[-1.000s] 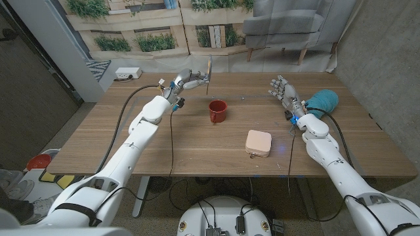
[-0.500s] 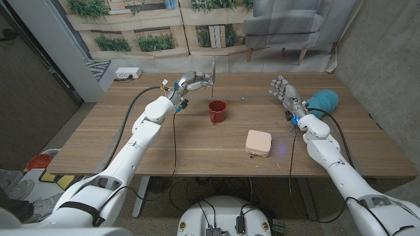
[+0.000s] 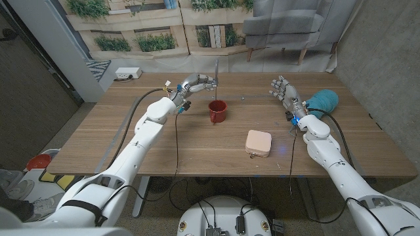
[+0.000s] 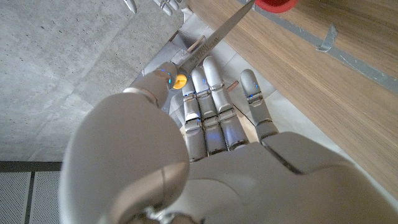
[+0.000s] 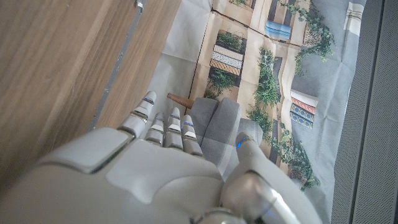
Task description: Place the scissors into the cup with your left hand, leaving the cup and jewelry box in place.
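Just above centre of the head view, my left hand (image 3: 194, 83) grips the scissors (image 3: 217, 73), blades upright over the red cup (image 3: 217, 111). I judge this the lowering step: next, sink the tips into the cup. My right hand (image 3: 282, 89) waits open, right of the pink jewelry box (image 3: 258, 142).

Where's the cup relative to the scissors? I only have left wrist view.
Observer: Left hand holds the scissors upright, directly over the red cup; tips in or out, cannot tell.
Operator: Jewelry box in the way?
Observer: No, the jewelry box sits apart from the cup, nearer the robot.
Operator: Right hand?
Observer: Right hand open, holding nothing, beside a teal object.
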